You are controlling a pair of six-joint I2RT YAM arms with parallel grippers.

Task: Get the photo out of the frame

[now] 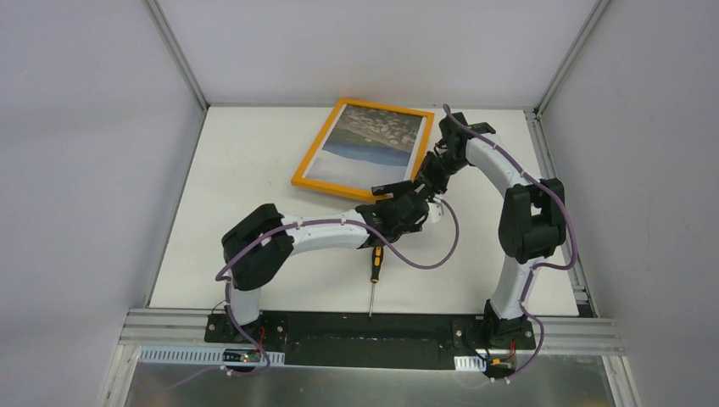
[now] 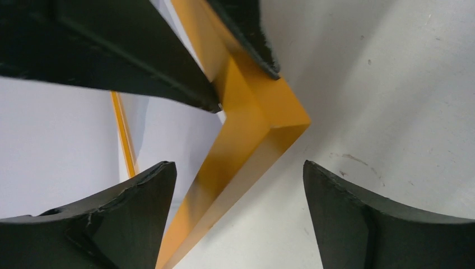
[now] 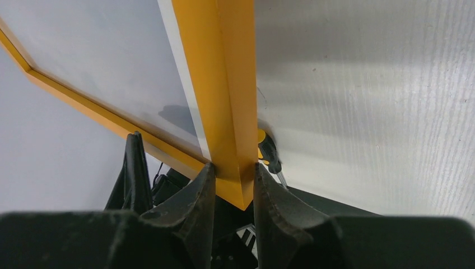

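Photo (image 1: 373,136) seated in frame (image 1: 335,190) | right hand (image 3: 234,171) clamped on near corner rail, propping it | left hand (image 2: 238,168) apart, straddling same corner

Bright, even overhead light. Top view sharp; soft shadows under arms (image 1: 322,233) on table (image 1: 254,170). Wrist views: left gripper (image 2: 238,168) dark, out of focus up close; pale glare whitens face of frame (image 3: 224,84).
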